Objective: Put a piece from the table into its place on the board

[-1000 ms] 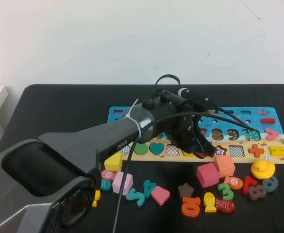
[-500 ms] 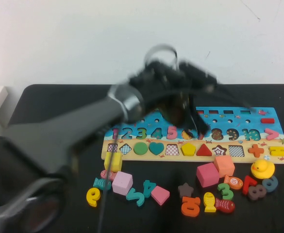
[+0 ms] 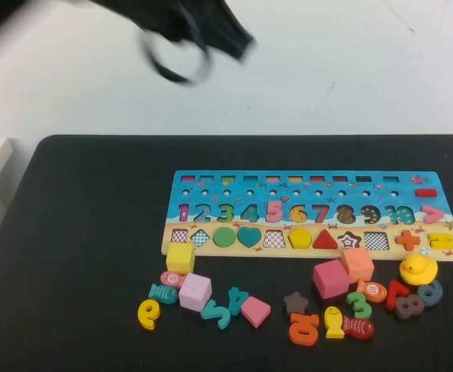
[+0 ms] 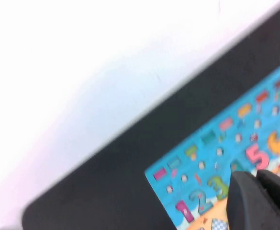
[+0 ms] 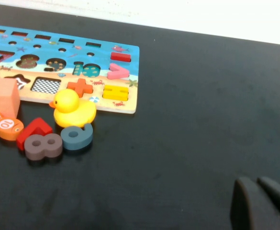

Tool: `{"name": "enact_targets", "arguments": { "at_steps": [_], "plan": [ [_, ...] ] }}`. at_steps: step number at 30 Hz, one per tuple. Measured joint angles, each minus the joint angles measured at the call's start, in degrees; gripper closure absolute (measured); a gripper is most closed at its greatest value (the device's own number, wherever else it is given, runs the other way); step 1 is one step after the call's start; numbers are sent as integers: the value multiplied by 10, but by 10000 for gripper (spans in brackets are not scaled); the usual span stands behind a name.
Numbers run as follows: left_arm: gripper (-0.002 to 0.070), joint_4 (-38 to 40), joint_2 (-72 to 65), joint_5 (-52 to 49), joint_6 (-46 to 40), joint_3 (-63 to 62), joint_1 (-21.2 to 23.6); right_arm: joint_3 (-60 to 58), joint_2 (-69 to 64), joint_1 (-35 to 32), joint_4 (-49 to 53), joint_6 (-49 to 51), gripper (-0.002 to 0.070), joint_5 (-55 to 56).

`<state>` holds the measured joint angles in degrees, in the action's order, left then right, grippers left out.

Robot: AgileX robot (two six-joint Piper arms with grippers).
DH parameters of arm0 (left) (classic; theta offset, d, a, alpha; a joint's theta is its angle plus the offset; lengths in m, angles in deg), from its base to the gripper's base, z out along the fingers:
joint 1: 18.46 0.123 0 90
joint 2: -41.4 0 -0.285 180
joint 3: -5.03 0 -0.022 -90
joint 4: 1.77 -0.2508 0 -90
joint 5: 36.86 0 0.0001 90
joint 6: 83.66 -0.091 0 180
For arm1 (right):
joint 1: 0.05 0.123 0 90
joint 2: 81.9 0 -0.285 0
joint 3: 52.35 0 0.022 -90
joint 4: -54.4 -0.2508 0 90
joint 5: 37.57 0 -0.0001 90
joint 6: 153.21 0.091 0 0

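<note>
Wrist views: both tools [image 4: 260, 178] [image 5: 257, 184] closed, empty.

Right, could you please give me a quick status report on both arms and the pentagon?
Left tool raised high above table, empty. Right tool parked low off board's right end. Yellow pentagon seated in its slot. Nothing obstructing.

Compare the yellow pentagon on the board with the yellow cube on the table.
The yellow pentagon lies flat, seated in a slot of the board's tan strip; the yellow cube stands loose on the table, just off the board's near edge. The pentagon is five-sided and thin, the cube blocky and taller. Both are yellow. The left gripper is raised; the right gripper hovers low.
</note>
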<state>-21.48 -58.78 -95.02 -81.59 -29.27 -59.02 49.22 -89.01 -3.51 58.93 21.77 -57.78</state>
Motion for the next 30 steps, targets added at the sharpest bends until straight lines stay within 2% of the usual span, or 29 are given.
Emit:
{"name": "enact_targets", "arguments": {
  "at_steps": [4,8,19,24,30],
  "plan": [
    [675,25,86,0,-1,25,0,0,0,0,0,0,658,0],
    [675,31,179,13,-1,118,0,0,0,0,0,0,658,0],
    [675,35,451,142,35,544,0,0,0,0,0,0,658,0],
    [675,35,511,157,48,663,0,0,0,0,0,0,657,0],
    [675,47,527,126,50,740,0,0,0,0,0,0,658,0]
  ]
}}
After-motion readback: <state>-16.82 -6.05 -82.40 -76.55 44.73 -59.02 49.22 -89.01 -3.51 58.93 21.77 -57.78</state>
